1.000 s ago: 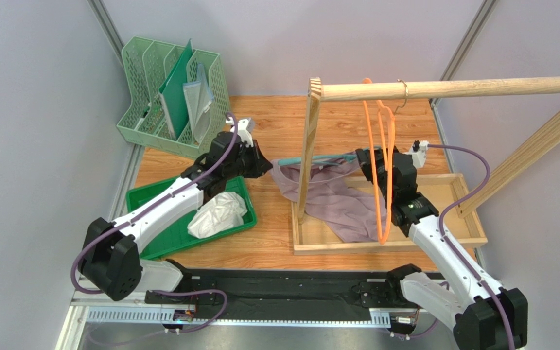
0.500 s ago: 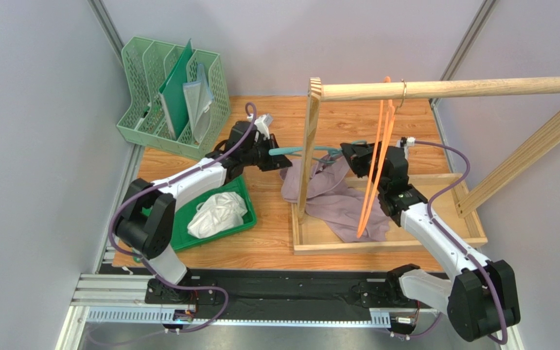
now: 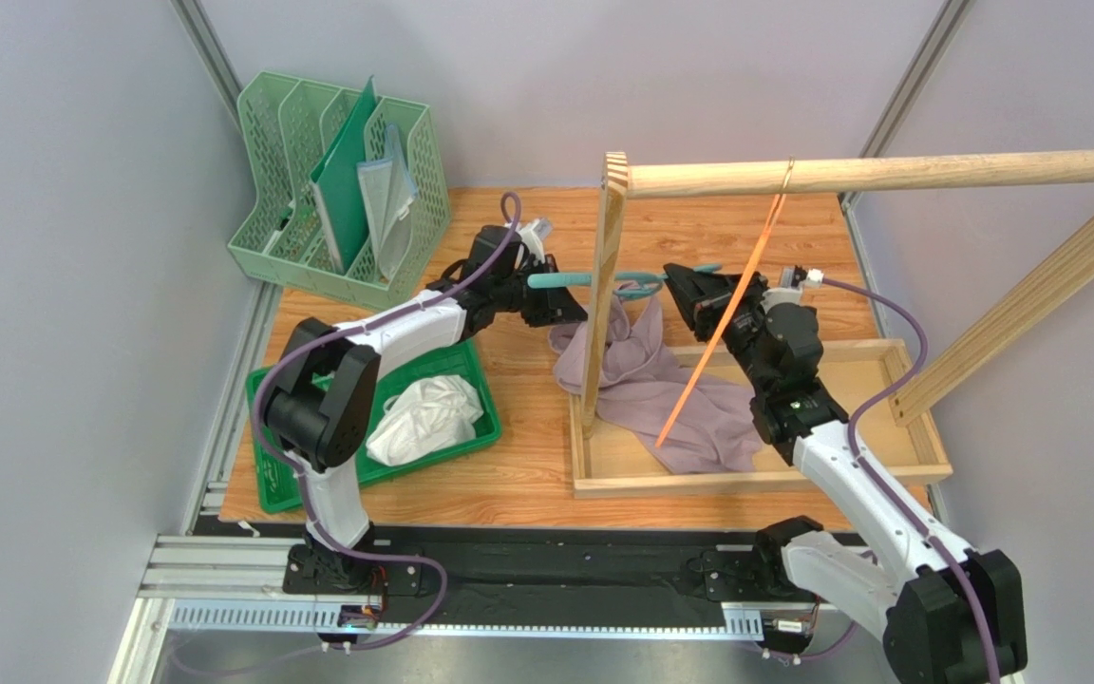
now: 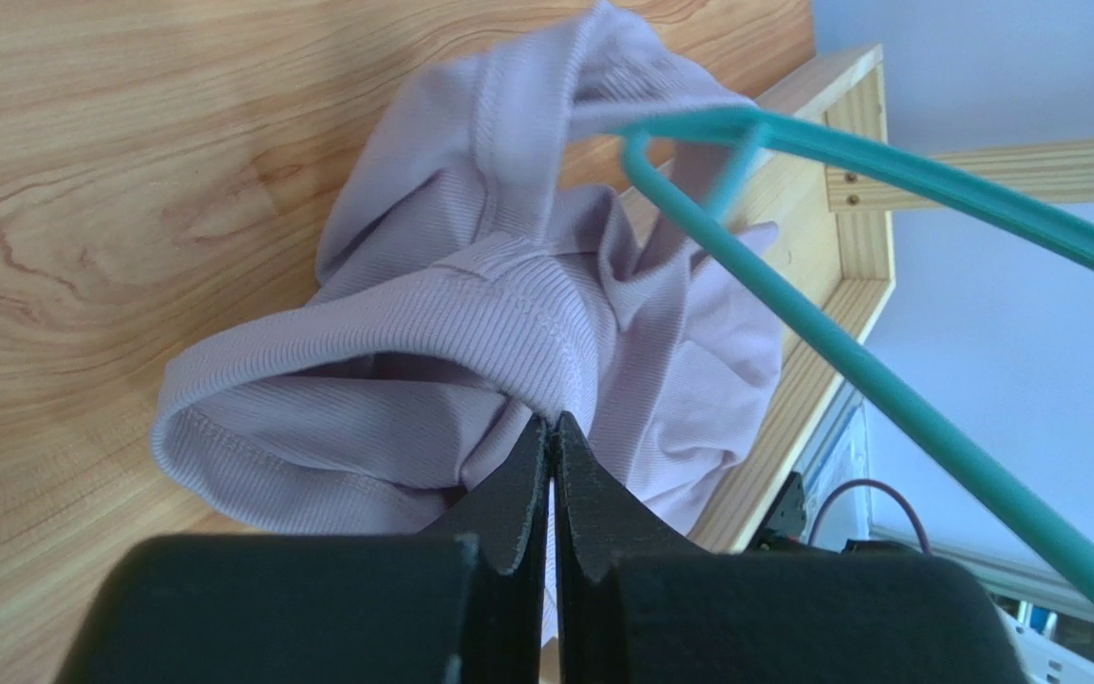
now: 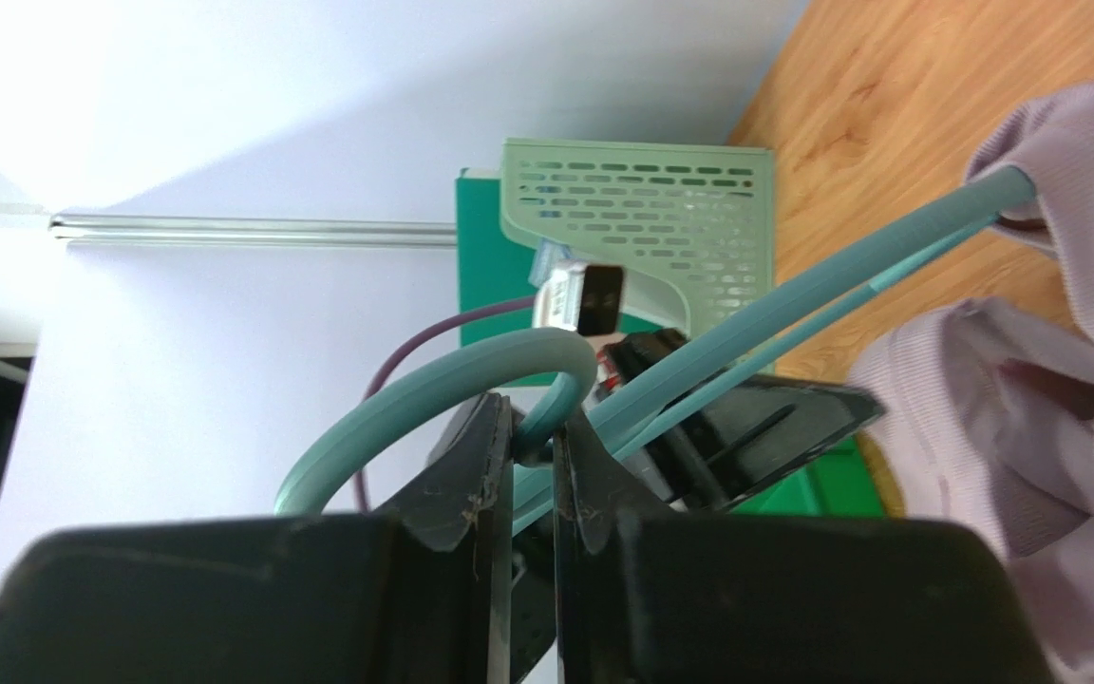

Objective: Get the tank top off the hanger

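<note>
Our left fingers (image 4: 517, 492) pinch the tank top (image 4: 410, 307) by its hem; right fingers (image 5: 474, 470) clamp the hanger (image 5: 824, 289) at its neck. We judge the cloth light, limp, stretchy.

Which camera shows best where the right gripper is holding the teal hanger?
Right wrist: the right gripper is shut on the teal hanger at its hook. Left wrist shows only the hanger's shoulder end against the tank top; the top view shows it small, partly behind the wooden post.
</note>
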